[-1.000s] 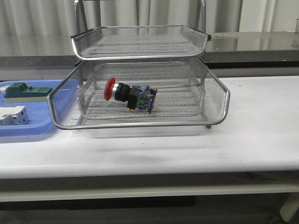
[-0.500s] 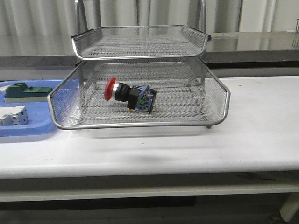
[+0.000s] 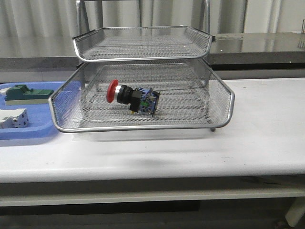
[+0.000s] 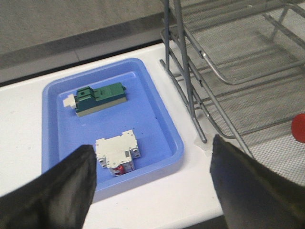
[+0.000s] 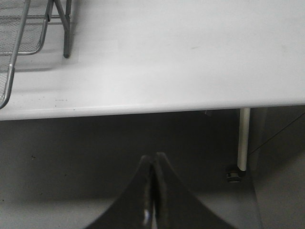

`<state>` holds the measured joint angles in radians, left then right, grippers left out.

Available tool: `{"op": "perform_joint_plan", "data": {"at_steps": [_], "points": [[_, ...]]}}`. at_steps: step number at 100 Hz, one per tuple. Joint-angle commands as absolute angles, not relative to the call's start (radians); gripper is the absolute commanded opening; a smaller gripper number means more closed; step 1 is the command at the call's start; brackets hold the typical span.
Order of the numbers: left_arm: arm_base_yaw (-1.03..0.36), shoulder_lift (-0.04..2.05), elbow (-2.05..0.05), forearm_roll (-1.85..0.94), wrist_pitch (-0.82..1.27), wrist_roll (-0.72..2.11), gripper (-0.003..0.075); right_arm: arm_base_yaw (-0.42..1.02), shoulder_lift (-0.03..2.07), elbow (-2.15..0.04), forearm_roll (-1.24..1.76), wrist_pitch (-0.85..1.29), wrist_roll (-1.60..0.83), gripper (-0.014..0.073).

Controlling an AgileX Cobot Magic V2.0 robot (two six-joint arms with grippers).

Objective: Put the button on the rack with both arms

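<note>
A: What is the biggest thing here?

B: The desk [image 3: 267, 138]; then the rack [image 3: 143, 126], which stands near the back edge, toward the left side; the blue tray [image 3: 28, 136] sits just beside it at the left edge.

A: Where is the button [image 3: 133, 98]?

B: It lies on its side in the rack's wide lower shelf, left of the middle; so the job looks done.

A: What should the arms do now?

B: I think they should stay back and keep clear of the wire; a bump could roll the button.

A: And the grippers?

B: The left gripper [image 4: 152, 179] hangs over the front left corner, above the blue tray; its fingers are spread wide with nothing between them; the right gripper [image 5: 153, 186] is off the front edge near the right side; its fingers are pressed together and hold nothing.

A: Which way does the button point?

B: Its long line runs left to right, tipped a little; the red cap points to the left edge, slightly raised; the blue-black end points right and toward the front.
</note>
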<state>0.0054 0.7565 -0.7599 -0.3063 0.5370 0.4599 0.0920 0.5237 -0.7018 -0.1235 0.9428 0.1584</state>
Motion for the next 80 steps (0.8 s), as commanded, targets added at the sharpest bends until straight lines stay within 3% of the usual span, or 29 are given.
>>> {"op": "perform_joint_plan", "data": {"at_steps": [1,43,80], "points": [[0.007,0.685,-0.692,-0.336,0.369,0.447,0.0484,0.09,0.526,-0.727,-0.14,0.882,0.155,-0.0068],[0.007,0.416,-0.321,-0.448,0.048,0.388,0.0484,0.09,0.526,-0.727,-0.14,0.882,0.155,-0.0068],[0.007,0.395,-0.283,-0.448,-0.066,0.388,0.0484,0.09,0.526,-0.727,-0.14,0.882,0.155,-0.0068]]}}
